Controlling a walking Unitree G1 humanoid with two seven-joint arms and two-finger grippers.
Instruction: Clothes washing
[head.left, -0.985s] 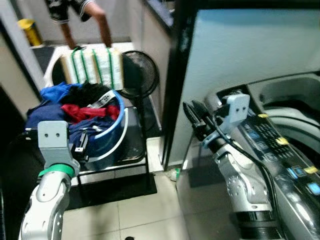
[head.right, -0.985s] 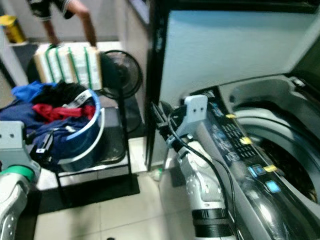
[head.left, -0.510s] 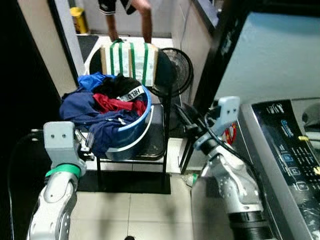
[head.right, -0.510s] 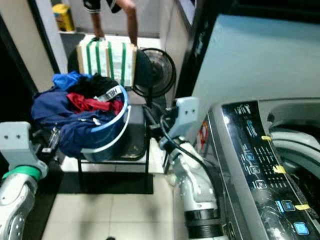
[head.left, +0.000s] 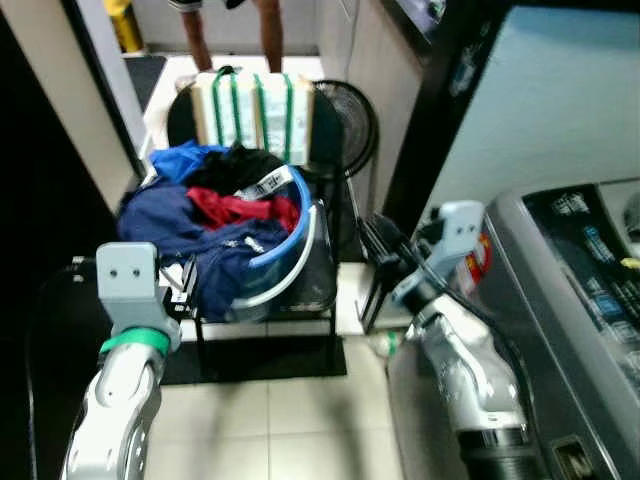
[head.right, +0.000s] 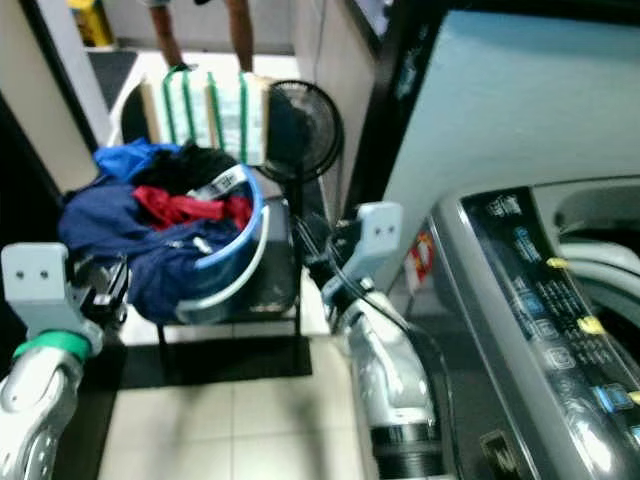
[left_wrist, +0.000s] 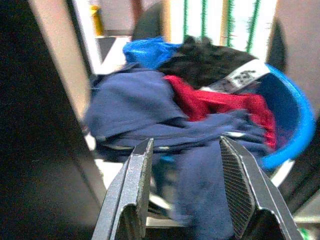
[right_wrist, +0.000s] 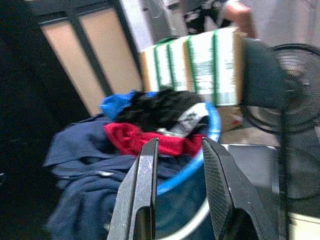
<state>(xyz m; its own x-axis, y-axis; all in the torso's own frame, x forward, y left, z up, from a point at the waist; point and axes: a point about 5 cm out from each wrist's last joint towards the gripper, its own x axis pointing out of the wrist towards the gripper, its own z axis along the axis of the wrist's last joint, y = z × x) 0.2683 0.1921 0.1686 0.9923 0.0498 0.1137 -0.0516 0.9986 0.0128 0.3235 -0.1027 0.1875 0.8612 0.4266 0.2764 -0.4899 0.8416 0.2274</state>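
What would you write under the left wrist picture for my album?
Open left gripper reaching toward a blue basket heaped with navy, red and black clothes.

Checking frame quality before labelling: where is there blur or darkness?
Both eye views are softly blurred, the washing machine panel unreadable; left wrist view is blurred on the navy garment, with a dark mass beside it; right wrist view smears the blue basket.
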